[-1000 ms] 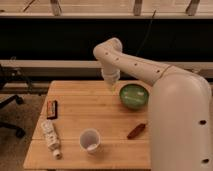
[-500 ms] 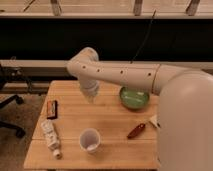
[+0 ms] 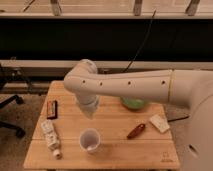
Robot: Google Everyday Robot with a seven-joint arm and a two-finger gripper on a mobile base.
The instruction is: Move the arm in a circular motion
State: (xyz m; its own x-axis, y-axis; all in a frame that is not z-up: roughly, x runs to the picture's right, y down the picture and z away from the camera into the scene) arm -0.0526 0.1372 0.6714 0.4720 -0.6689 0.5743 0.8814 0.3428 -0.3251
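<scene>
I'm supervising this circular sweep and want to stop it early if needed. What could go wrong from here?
The glossy cream-white robot arm stretches low over the wooden table, its gripper hanging down just behind the upright white paper cup. If the circle dips or swings forward, it may tip that cup. The arm also crosses above the green bowl, so a lower pass might clip its rim.

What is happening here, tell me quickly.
The arm reaches out over a wooden table, handling nothing. Its gripper hangs above the table's middle, just behind a white cup. A green bowl sits behind the arm, a bottle lies at the left, and a brown item lies at the right.
</scene>
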